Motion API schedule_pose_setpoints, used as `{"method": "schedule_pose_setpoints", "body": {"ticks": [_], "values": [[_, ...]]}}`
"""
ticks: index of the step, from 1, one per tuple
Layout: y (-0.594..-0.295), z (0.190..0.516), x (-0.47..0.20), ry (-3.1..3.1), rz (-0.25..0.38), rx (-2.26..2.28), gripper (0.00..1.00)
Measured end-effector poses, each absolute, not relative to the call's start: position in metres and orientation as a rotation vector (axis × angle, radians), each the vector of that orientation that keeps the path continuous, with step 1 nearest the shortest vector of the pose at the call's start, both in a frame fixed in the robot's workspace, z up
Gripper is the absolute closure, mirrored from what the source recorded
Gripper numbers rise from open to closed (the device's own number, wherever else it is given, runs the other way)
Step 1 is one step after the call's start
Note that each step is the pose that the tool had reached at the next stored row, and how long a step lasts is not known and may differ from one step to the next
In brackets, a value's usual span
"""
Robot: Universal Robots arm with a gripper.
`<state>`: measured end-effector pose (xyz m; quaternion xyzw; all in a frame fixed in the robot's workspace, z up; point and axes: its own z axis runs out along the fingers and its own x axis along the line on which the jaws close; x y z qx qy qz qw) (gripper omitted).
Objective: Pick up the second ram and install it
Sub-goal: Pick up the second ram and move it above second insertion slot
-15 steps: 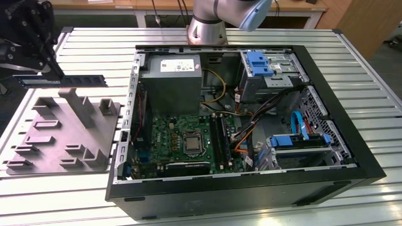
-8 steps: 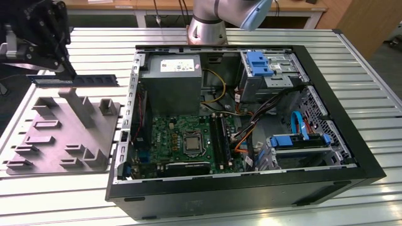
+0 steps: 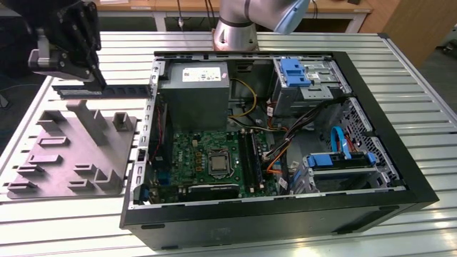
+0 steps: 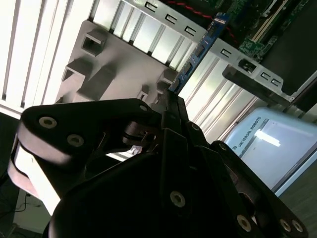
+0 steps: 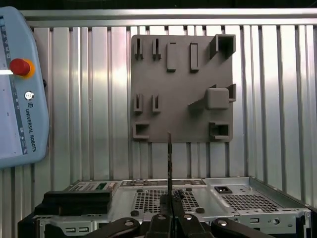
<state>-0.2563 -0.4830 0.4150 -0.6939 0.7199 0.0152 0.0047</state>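
At the exterior view's left, the black two-finger gripper hangs above the slatted aluminium table with its fingers pinched narrow on the second ram, a long, thin, flat strip that looks dark from this side. The strip is held level in the air on its long edge. The fingers grip it near the middle, and one end reaches close to the wall of the open black computer case.

In the second wrist view, the board shows blue-green with small dark parts along its face, running out from between the fingers. In the first wrist view, it is seen edge-on as a fine dark line rising from the gripper.

Below the strip lies a flat grey plastic fixture plate with raised slots and posts. Further right, inside the case, are a grey metal power-supply box, a green motherboard and blue plastic drive caddies.
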Motion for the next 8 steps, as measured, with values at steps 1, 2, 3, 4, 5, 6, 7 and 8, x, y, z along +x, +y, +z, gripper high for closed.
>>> {"method": "schedule_pose_setpoints", "body": {"ticks": [1, 2, 3, 4, 5, 6, 7, 8], "values": [[-0.483, 0.415, -0.253, 2.254, 0.048, -2.174, 0.88], [-0.483, 0.414, -0.251, 2.254, 0.048, -2.175, 0.88], [-0.483, 0.413, -0.248, 2.253, 0.048, -2.176, 0.88], [-0.483, 0.412, -0.244, 2.253, 0.048, -2.176, 0.88], [-0.483, 0.412, -0.241, 2.252, 0.048, -2.177, 0.88], [-0.483, 0.411, -0.237, 2.252, 0.048, -2.177, 0.88], [-0.483, 0.411, -0.233, 2.252, 0.048, -2.177, 0.88], [-0.483, 0.411, -0.229, 2.252, 0.049, -2.178, 0.88]]}}
